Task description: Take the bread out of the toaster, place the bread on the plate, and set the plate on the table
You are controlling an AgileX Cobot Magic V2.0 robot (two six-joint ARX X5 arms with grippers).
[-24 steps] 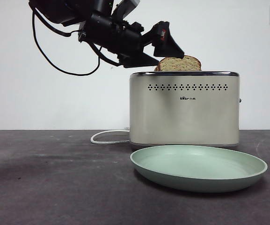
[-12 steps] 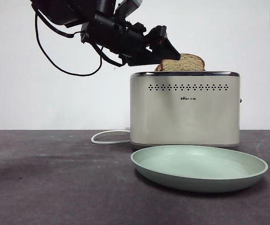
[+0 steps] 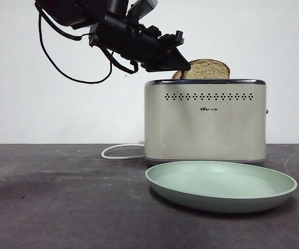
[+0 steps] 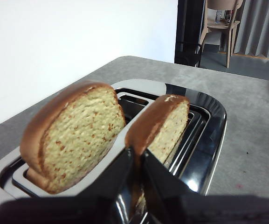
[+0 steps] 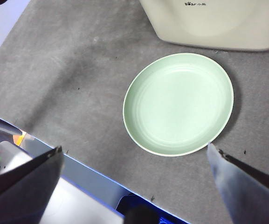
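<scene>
1. The broad dark grey matte desk [image 3: 61,207] fills the lower part of the front view and carries everything else.
2. The boxy cream toaster with a chrome top rim [image 3: 205,122] stands right of centre in the front view, its white cord [image 3: 119,151] looping out at its lower left.
3. The round, shallow, pale mint-green plate [image 3: 221,185] lies flat on the desk at the lower right of the front view, just before the toaster and bare.
4. The left gripper [image 3: 179,61] reaches in from the upper left of the front view; its black jaws are drawn narrow and clamp the near edge of the thick tan wholemeal bread slice with dark crust [image 4: 160,126].
5. That bread sits in the toaster's slot, its domed top above the rim; a second matching slice [image 4: 73,135] stands in the neighbouring slot.
6. The right gripper [image 5: 134,186] hangs above the plate, jaws spread wide, holding nothing.
</scene>
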